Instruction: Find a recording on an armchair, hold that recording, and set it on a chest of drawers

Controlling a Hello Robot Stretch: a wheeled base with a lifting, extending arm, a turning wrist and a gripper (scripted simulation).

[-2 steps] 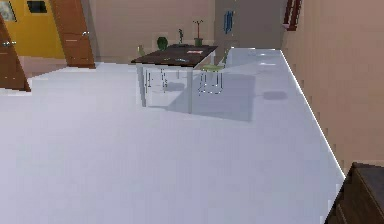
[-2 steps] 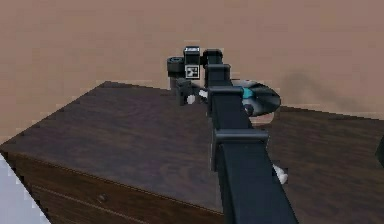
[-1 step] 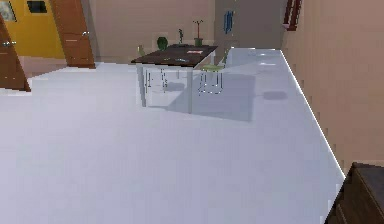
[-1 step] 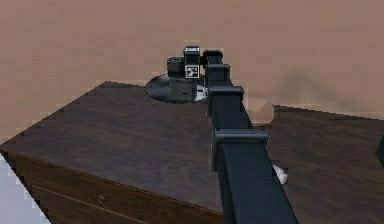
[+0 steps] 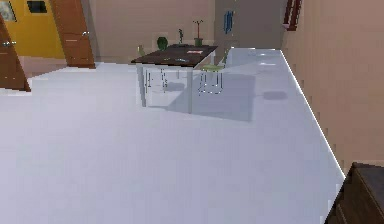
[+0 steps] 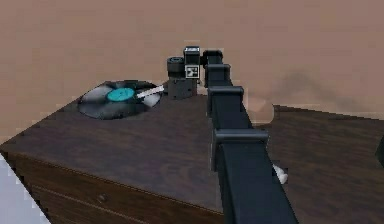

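Note:
A black record [image 6: 118,97] with a teal label lies flat on the dark wooden top of a chest of drawers [image 6: 150,150], toward its far left corner. The arm [image 6: 235,130] reaches out over that top. My gripper [image 6: 155,95] sits at the record's right rim, and I cannot tell whether it holds anything. The chest's corner [image 5: 360,200] also shows at the forward view's bottom right.
Ahead lies wide pale floor. A dark dining table [image 5: 180,55] with metal chairs [image 5: 212,75] and small plants stands far off by the back wall. A yellow wall [image 5: 30,28] and wooden doors are at the far left. A beige wall [image 5: 340,70] runs along the right.

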